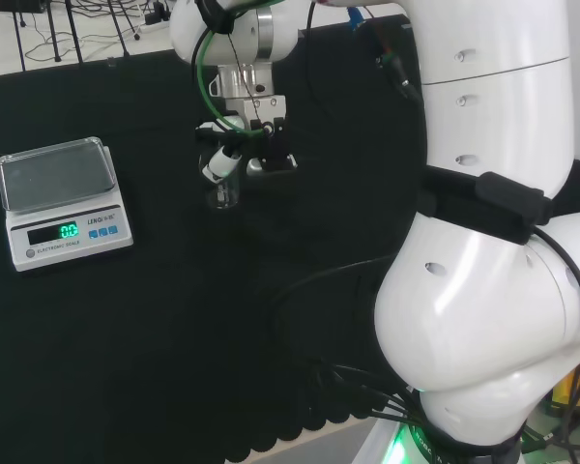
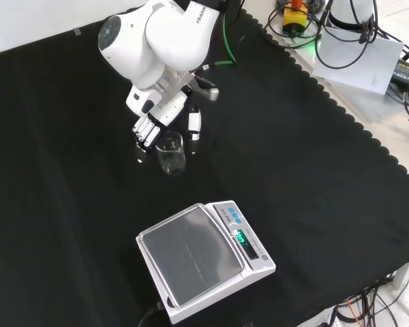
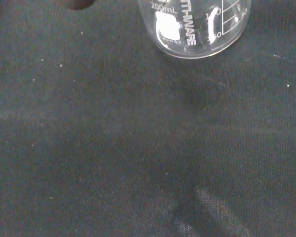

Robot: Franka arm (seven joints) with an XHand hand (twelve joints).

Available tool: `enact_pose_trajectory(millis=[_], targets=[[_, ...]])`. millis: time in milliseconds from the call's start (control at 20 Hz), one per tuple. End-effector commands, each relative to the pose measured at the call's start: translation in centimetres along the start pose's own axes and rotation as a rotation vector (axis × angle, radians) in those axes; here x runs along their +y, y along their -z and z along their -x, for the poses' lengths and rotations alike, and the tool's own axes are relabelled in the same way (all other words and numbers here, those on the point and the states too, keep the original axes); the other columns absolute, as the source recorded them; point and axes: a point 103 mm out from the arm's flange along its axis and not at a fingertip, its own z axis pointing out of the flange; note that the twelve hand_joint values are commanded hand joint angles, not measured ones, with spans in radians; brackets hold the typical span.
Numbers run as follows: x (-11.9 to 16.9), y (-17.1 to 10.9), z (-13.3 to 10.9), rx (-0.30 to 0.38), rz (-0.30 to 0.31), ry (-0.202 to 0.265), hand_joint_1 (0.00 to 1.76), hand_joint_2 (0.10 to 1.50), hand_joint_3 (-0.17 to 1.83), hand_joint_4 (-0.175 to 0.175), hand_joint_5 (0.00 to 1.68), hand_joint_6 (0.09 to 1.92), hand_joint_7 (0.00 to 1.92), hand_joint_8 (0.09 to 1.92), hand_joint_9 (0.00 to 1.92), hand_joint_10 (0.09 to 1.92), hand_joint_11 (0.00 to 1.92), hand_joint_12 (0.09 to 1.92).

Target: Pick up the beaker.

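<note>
1 clear glass beaker (image 2: pixel 171 152), 1 digital scale (image 2: pixel 204 259), 1 hand (image 2: pixel 150 129).

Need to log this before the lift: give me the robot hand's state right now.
Robot hand: fingers and thumb on either side of the glass beaker, which stands on the black cloth; whether they grip it cannot be told.

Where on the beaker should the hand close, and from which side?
Grip the beaker around its straight side wall, coming down steeply from above, at a slight tilt. It stands upright and open-topped on the cloth, so the round wall suits a wrap. The hand already flanks it, fingers one side, thumb the other.
</note>
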Motion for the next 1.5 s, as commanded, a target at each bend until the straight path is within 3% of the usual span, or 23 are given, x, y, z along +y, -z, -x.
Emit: enact_pose_trajectory(millis=[50,250,450,650,750,900,1050,1200,1500], targets=[[0.14,-0.18,-0.15,-0.008,-0.006,-0.006,0.73,0.91,-0.17,0.08,0.02,0.09,0.0,0.58,0.05,0.88,0.0,1.12],[0.4,-0.43,-0.14,-0.02,-0.005,-0.015,0.8,0.93,-0.17,0.074,0.11,0.09,0.04,0.67,0.11,0.89,0.0,1.24],[0.62,-0.68,-0.21,-0.035,0.002,-0.023,0.91,0.97,-0.17,0.062,0.27,0.09,0.17,0.76,0.28,0.88,0.02,1.49],[0.78,-0.83,-0.35,-0.049,0.008,-0.029,1.02,1.02,-0.17,0.042,0.42,0.11,0.33,0.86,0.54,0.85,0.34,1.42],[0.88,-0.89,-0.38,-0.054,0.008,-0.032,1.07,1.05,-0.17,0.032,0.4,0.34,0.39,0.91,0.68,0.84,0.52,1.34],[0.98,-0.96,-0.51,-0.063,0.012,-0.034,1.12,1.08,-0.17,0.016,0.3,0.9,0.46,0.99,0.79,0.89,0.69,1.27],[1.1,-0.97,-0.71,-0.067,0.017,-0.035,1.16,1.11,-0.17,-0.014,0.35,1.28,0.51,1.12,0.82,1.02,0.8,1.23],[1.0,-0.9,-0.58,-0.065,0.018,-0.033,1.18,1.14,-0.17,-0.045,0.41,1.44,0.53,1.3,0.81,1.18,0.85,1.22],[0.78,-0.25,-0.46,-0.068,0.028,-0.028,1.2,1.18,-0.17,-0.057,0.43,1.51,0.53,1.42,0.8,1.29,0.86,1.22]])
